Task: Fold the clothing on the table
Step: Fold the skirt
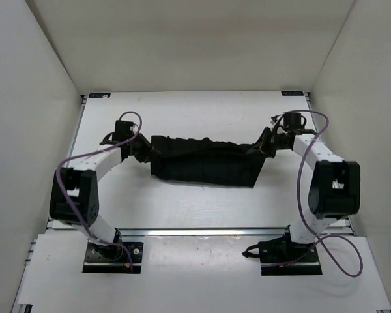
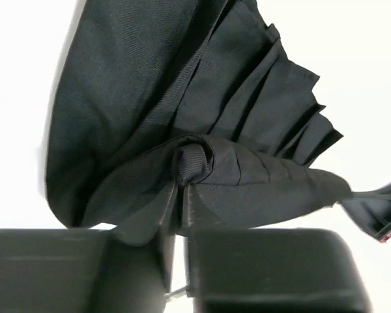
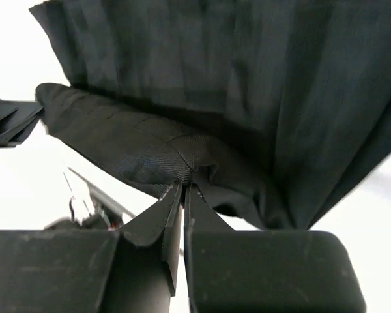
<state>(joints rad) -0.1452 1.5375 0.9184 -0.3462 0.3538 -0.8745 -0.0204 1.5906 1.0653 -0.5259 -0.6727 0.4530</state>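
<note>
The clothing [image 1: 205, 163], black and pleated, lies as a long band across the middle of the white table [image 1: 195, 111]. My left gripper [image 1: 143, 151] is at its left end. In the left wrist view the jaws [image 2: 182, 186] stand almost together, pinching a bunched fold of the clothing [image 2: 182, 85], with cloth draped over the left finger. My right gripper [image 1: 260, 147] is at the right end. Its jaws [image 3: 184, 184] are shut on a puckered edge of the clothing [image 3: 247, 85], which hangs in pleats beyond.
White walls enclose the table on the left, back and right. A silver rail [image 1: 202, 231] runs along the near edge by the arm bases. Black marks [image 1: 99, 95] [image 1: 291, 93] sit at the far corners. Purple cables [image 1: 306, 169] loop off both arms.
</note>
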